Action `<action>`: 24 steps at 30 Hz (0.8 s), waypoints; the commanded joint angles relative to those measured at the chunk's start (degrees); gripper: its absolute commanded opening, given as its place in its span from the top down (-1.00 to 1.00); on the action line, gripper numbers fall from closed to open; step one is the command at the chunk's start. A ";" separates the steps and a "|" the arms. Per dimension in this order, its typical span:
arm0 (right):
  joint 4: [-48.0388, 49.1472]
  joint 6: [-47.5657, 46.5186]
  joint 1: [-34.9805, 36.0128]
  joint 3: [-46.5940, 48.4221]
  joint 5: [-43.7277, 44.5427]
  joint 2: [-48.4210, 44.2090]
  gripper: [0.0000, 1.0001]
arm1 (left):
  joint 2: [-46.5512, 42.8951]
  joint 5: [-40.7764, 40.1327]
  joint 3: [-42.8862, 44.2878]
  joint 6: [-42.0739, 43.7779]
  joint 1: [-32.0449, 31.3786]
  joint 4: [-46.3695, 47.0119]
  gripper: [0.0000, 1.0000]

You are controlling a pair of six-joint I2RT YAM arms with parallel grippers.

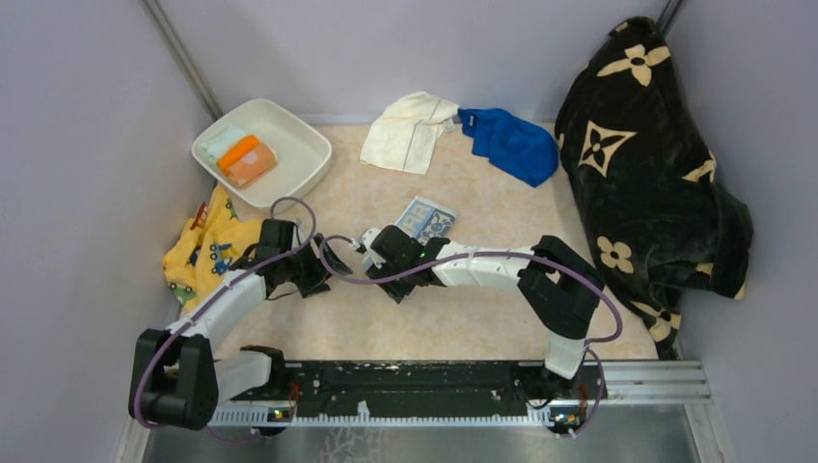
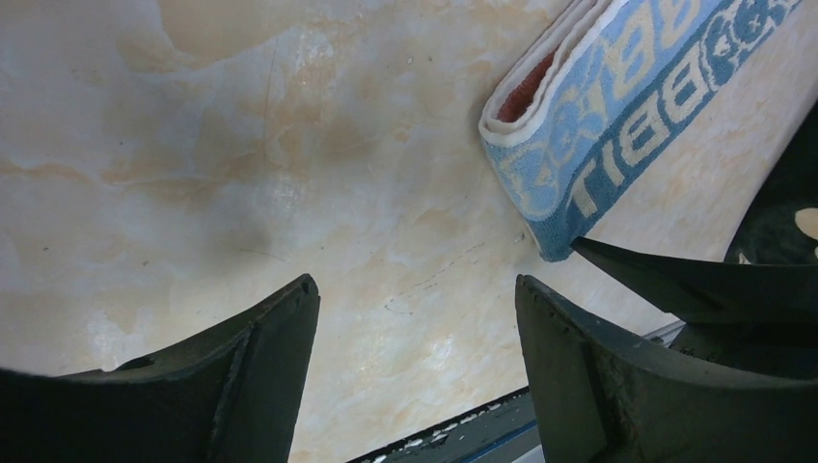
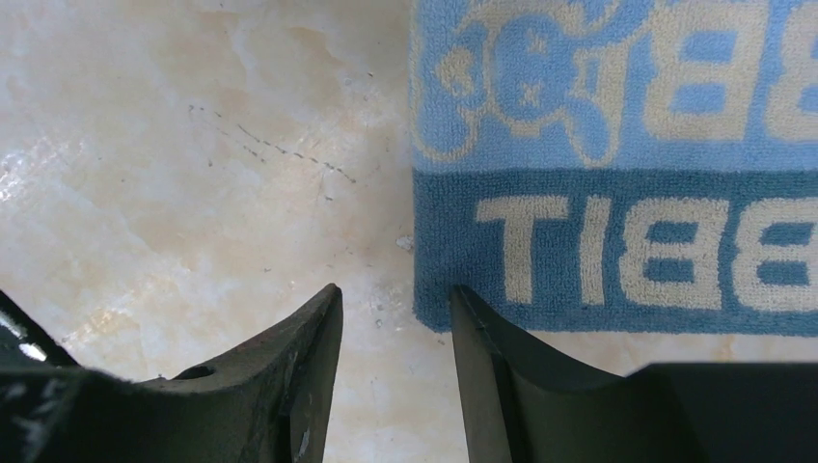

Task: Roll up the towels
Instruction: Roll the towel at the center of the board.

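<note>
Both stand released and empty: left pincer (image 2: 415,285) wide over the table (image 2: 193,145), right pincer (image 3: 395,289) narrower, beside the printed towel (image 3: 617,145).

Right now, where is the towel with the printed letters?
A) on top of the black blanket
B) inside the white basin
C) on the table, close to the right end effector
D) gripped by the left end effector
C: the printed towel lies folded on the table, by the fingertips of the right end effector, whose jaws stand apart and hold nothing.
</note>
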 commanded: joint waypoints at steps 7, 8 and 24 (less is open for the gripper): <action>2.06 -0.58 0.55 -0.30 4.04 -2.85 0.06 | 1.50 3.27 -1.25 -2.60 0.22 5.95 -0.58; 2.91 -0.73 0.55 -0.68 3.93 -2.27 0.07 | 1.86 3.48 -1.21 -2.71 0.24 6.37 -0.57; 6.39 0.07 0.48 -3.23 0.14 4.89 0.69 | 8.94 5.19 -0.52 -6.36 -2.83 12.54 -0.56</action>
